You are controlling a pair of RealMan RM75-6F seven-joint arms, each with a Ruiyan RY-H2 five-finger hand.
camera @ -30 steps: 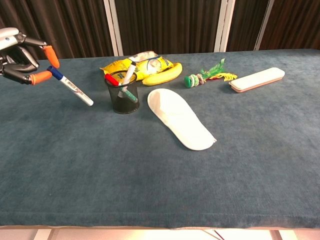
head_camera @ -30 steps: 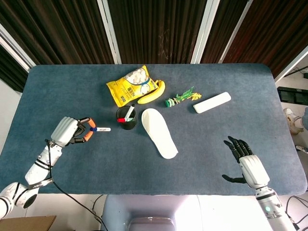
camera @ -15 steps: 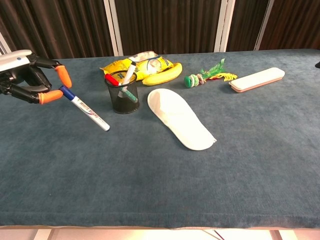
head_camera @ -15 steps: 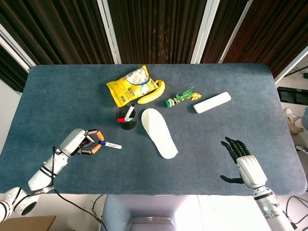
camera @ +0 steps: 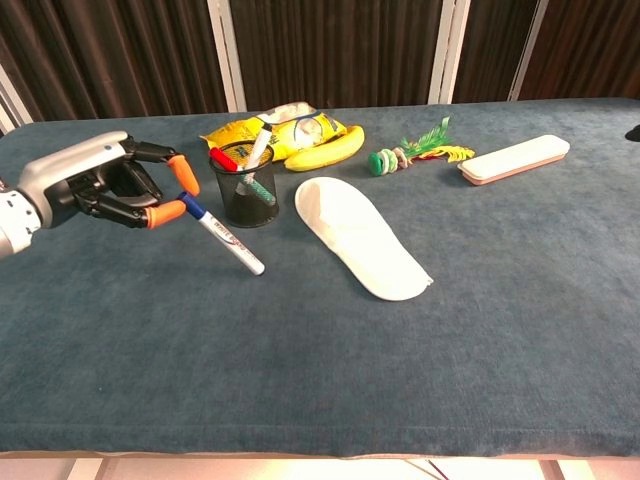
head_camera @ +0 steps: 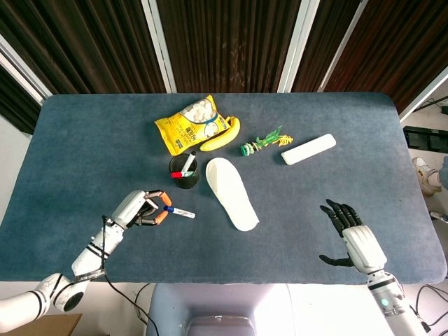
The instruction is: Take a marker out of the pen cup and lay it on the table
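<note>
A black mesh pen cup [head_camera: 184, 173] [camera: 245, 190] stands mid-table with a red-capped marker [camera: 224, 158] and other pens in it. My left hand [head_camera: 142, 208] [camera: 110, 186] pinches a white marker with a blue cap [head_camera: 179, 212] [camera: 226, 235] between its orange fingertips [camera: 160, 214]. The marker slants down toward the cloth, in front of and left of the cup. My right hand [head_camera: 351, 234] hovers open near the table's front right, fingers spread, nothing in it.
A white insole [head_camera: 232, 193] [camera: 360, 236] lies right of the cup. Behind the cup are a yellow snack bag [head_camera: 190, 127], a banana [camera: 325, 149], a green toy [camera: 415, 151] and a white case [head_camera: 309, 148] [camera: 514, 158]. Blue cloth covers the table [head_camera: 84, 154].
My left hand has carried the marker to the right and toward the table's front, lower and nearer the cup. The right hand has barely shifted.
</note>
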